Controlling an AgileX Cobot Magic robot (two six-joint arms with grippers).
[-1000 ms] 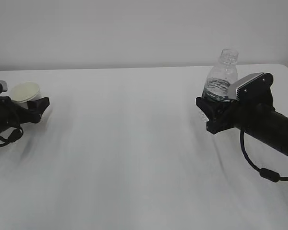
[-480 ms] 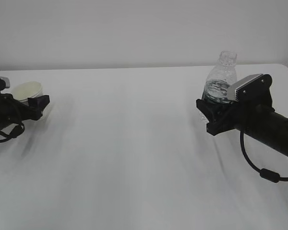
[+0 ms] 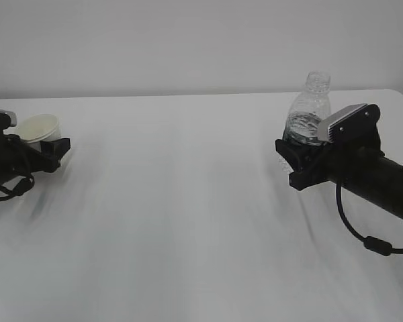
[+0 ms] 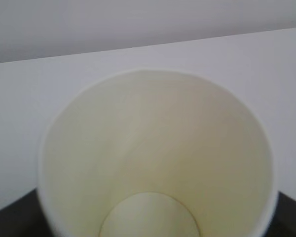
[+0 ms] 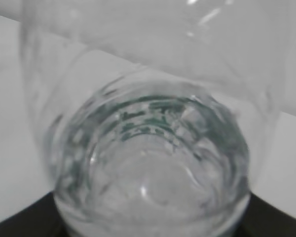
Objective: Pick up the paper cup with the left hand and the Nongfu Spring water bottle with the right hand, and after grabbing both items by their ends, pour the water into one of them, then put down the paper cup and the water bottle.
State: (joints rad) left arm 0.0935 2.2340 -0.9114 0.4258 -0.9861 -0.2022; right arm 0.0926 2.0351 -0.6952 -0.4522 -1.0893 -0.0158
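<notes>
Evidently the left hand has its jaws set wide around the base of the paper cup, at the table's far left; a firm grip is not certain. The cup is light, thin-walled and probably crushes easily, so hold it low. The right hand clasps the Nongfu Spring water bottle near its bottom, upright, uncapped, part-filled; it is likely slick and flexible, so tilt slowly.
</notes>
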